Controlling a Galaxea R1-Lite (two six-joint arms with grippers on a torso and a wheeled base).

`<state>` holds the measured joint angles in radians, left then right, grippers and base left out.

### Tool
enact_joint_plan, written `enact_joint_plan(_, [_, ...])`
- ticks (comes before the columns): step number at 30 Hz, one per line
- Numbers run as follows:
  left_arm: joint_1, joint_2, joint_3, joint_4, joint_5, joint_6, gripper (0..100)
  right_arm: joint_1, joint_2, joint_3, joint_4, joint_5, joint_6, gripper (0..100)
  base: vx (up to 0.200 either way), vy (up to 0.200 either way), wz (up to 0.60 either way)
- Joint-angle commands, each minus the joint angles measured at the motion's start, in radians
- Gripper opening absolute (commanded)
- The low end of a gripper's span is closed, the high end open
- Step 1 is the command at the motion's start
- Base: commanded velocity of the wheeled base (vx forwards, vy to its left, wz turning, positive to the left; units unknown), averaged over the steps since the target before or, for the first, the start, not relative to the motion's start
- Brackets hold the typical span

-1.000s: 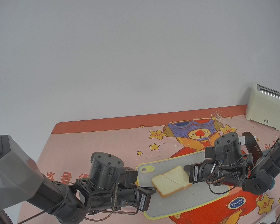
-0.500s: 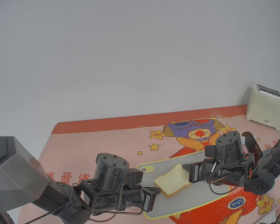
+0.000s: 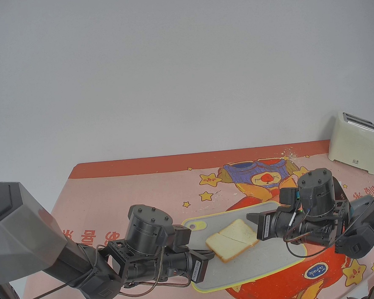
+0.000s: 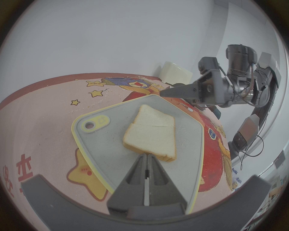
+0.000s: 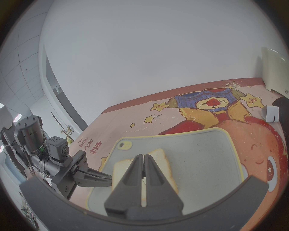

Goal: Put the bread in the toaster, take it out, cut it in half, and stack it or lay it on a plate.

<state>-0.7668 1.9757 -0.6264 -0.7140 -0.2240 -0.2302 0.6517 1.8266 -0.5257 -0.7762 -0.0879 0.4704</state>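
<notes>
Since the bread (image 3: 232,245) lies split in two halves on the cutting board (image 3: 263,266), cutting looks done; plating remains. Left claw (image 3: 208,253) and right claw (image 3: 250,216) both closed, empty, flanking the bread.

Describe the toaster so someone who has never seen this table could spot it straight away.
Start with the pink cartoon-printed table and go to its far right corner. The toaster stands there, well away from the grey cutting board that holds the bread. It is the only cream-coloured upright box, with slots on top.
</notes>
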Motion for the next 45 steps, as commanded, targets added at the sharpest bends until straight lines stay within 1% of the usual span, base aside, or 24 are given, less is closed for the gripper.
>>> enact_joint_plan(1, [-0.002, 0.003, 0.005, 0.002, 0.0, 0.0, 0, -0.029, 0.017, -0.002, -0.005, -0.003, -0.018, 0, 0.0, 0.0, 0.0])
enact_joint_plan(3, [-0.002, 0.002, 0.005, 0.002, 0.0, 0.0, 0, -0.03, 0.02, -0.003, -0.002, -0.012, -0.03, 0, 0.0, 0.0, 0.0])
enact_joint_plan(4, [-0.002, 0.002, 0.005, 0.002, 0.0, 0.0, 0, -0.029, 0.025, -0.003, 0.003, -0.024, -0.035, 0, 0.0, 0.0, 0.0])
enact_joint_plan(5, [0.0, 0.002, 0.005, 0.002, 0.0, 0.0, 0, -0.029, 0.036, -0.003, 0.005, -0.05, -0.046, 0, 0.0, 0.0, 0.0])
enact_joint_plan(7, [-0.002, 0.0, 0.008, 0.002, 0.0, 0.0, 0, -0.027, 0.062, -0.003, -0.005, -0.084, -0.064, 0, 0.0, 0.0, 0.0])
enact_joint_plan(8, [-0.002, -0.002, 0.01, 0.002, 0.0, 0.0, 0, -0.027, 0.08, -0.003, -0.009, -0.107, -0.081, 0, 0.0, 0.0, 0.0])
enact_joint_plan(10, [-0.002, -0.002, 0.016, 0.002, 0.0, 0.0, 0, -0.029, 0.099, -0.002, -0.02, -0.136, -0.099, 0, 0.0, 0.0, 0.0])
enact_joint_plan(11, [-0.002, -0.002, 0.019, 0.002, 0.0, -0.001, 0, -0.027, 0.106, 0.0, -0.032, -0.141, -0.104, 0, 0.0, 0.0, 0.0])
enact_joint_plan(15, [-0.002, -0.005, 0.022, 0.002, 0.0, -0.001, 0, -0.018, 0.128, 0.009, -0.069, -0.141, -0.107, 0, 0.0, 0.0, 0.0])
enact_joint_plan(21, [-0.002, -0.005, 0.022, 0.002, 0.0, -0.001, 0, -0.012, 0.149, 0.013, -0.069, -0.141, -0.108, 0, 0.0, 0.0, 0.0])
enact_joint_plan(24, [-0.002, -0.005, 0.022, 0.002, 0.0, 0.0, 0, 0.006, 0.154, 0.018, -0.072, -0.141, -0.107, 0, 0.0, 0.0, 0.0])
enact_joint_plan(28, [-0.002, -0.005, 0.022, 0.002, 0.0, 0.0, 0, 0.013, 0.149, 0.018, -0.072, -0.141, -0.105, 0, 0.0, 0.0, 0.0])
enact_joint_plan(31, [-0.002, -0.003, 0.02, 0.002, 0.0, -0.001, 0, 0.019, 0.146, 0.02, -0.071, -0.131, -0.102, 0, 0.0, 0.0, 0.0])
enact_joint_plan(40, [0.001, 0.002, 0.014, 0.002, 0.0, 0.0, 0, 0.049, 0.122, 0.02, -0.072, -0.128, -0.092, 0, 0.0, 0.0, 0.0])
enact_joint_plan(42, [0.003, 0.002, 0.014, 0.002, 0.0, 0.0, 0, 0.049, 0.112, 0.021, -0.072, -0.122, -0.09, 0, 0.0, 0.0, 0.0])
enact_joint_plan(45, [0.004, 0.003, 0.017, 0.002, 0.0, 0.0, 0, 0.049, 0.079, 0.032, -0.071, -0.09, -0.088, 0, 0.0, 0.0, 0.0])
